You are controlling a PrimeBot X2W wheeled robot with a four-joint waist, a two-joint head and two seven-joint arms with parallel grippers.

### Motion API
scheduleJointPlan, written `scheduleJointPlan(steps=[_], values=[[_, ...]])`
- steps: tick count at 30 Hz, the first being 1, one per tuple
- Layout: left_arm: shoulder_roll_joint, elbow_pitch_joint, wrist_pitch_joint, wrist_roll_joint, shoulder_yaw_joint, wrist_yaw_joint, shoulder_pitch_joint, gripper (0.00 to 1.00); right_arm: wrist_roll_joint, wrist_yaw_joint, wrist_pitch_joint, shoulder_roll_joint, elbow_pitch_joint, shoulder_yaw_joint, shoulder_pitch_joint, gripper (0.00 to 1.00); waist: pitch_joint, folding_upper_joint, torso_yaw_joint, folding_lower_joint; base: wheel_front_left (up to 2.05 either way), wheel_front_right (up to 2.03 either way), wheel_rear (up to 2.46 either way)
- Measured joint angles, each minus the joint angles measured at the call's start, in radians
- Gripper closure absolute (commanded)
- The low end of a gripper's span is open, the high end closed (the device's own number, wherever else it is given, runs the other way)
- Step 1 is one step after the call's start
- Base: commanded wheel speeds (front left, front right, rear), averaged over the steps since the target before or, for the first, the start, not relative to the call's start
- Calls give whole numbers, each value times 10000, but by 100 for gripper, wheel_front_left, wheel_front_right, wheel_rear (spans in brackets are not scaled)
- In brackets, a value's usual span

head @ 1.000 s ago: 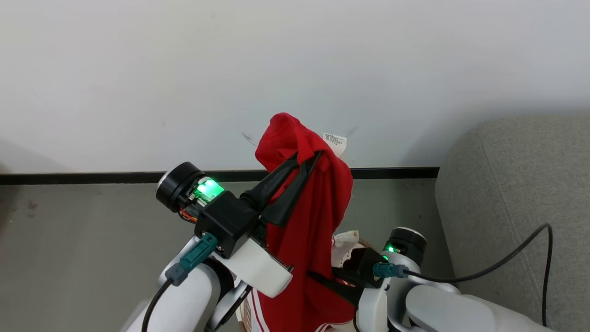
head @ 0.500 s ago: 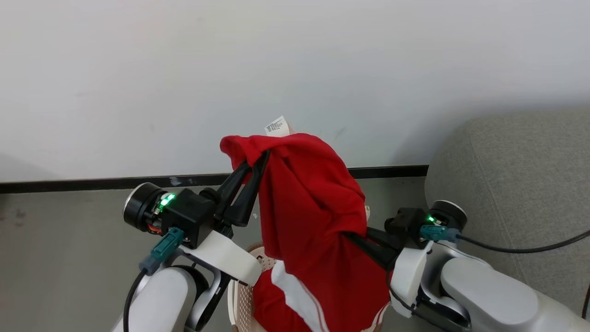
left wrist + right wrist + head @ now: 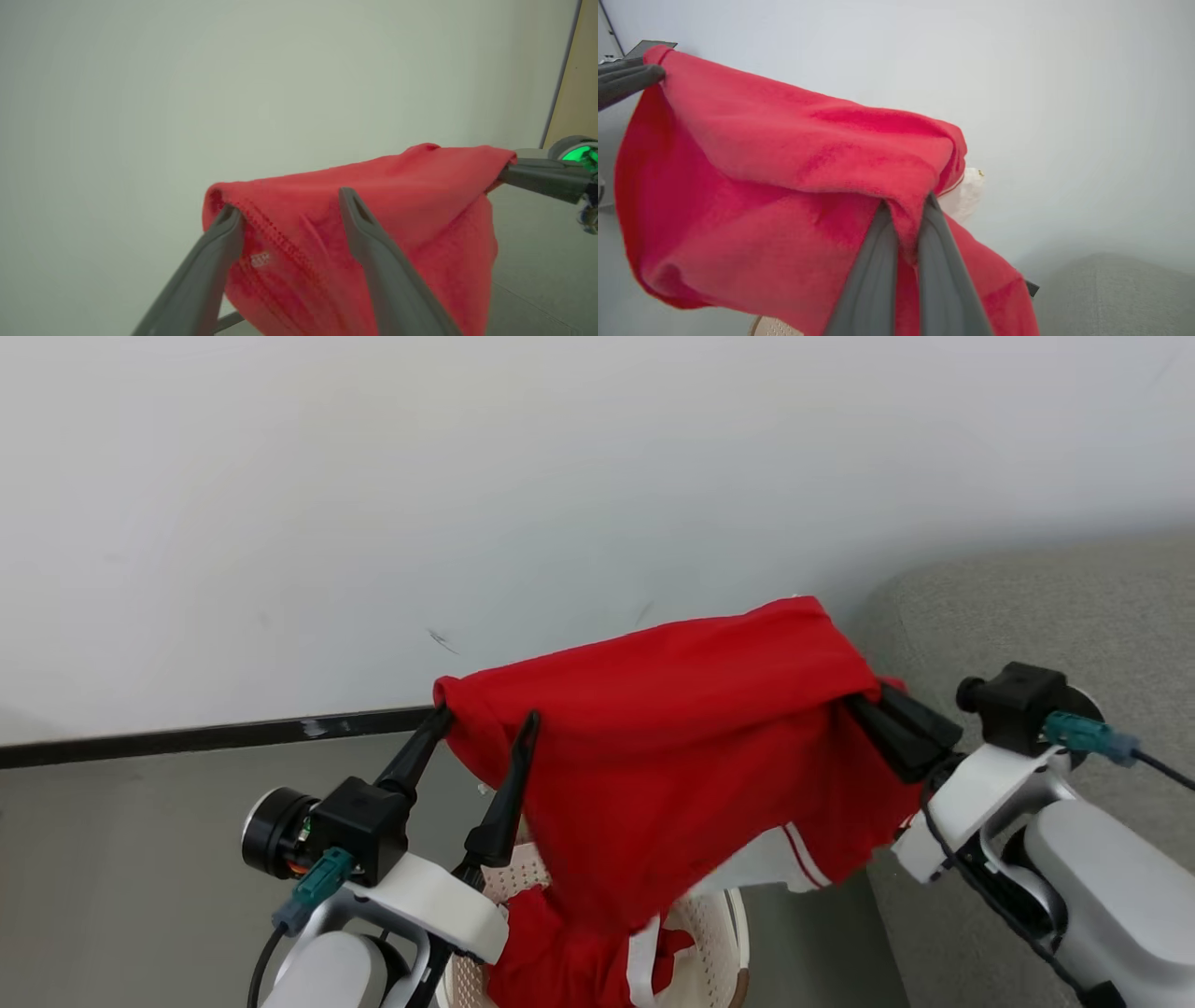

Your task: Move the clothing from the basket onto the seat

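A red garment point(image 3: 672, 737) hangs stretched in the air between my two grippers, above the basket. My left gripper point(image 3: 485, 717) is open; the garment's left corner sits hooked over one fingertip point(image 3: 229, 214), and the other finger lies in front of the cloth. My right gripper point(image 3: 908, 203) is shut on the garment's right edge, close to the grey seat point(image 3: 1046, 607). Below, the cream basket point(image 3: 733, 933) holds a second red garment point(image 3: 551, 952) with a white band.
A white wall with a black skirting strip point(image 3: 187, 739) stands close behind, over grey floor point(image 3: 121, 840). The sofa fills the right side. A black cable point(image 3: 1167, 767) trails from my right wrist.
My left gripper's fingers have spread apart. My right gripper has risen and swung right toward the sofa, pulling the bunched garment out wide. The head view has shifted too.
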Motion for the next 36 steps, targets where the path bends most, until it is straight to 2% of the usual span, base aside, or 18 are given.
scheduleJointPlan(steps=[8, 19, 26, 36], values=[[-29, 483, -301, -153, -240, -121, 594, 0, -669, 0, -2, -228, -554, -2209, 700, 100, -51, 0, -366, 0, 0, 0, 0], [-90, 846, -656, -159, -777, -420, 863, 0, -1465, 0, -2, -339, -917, -4606, 2439, 100, -89, 0, -878, 0, 0, 0, 0], [-132, 1060, -780, -159, -1127, -614, 1016, 0, -1929, 0, -2, -31, -1413, -5482, 3396, 100, -107, 0, -1235, 0, 0, 0, 0], [-299, 1262, -968, -163, -1490, -790, 1023, 0, -2372, 0, -2, 399, -2107, -6174, 4336, 100, -108, 0, -1798, 0, 0, 0, 0]])
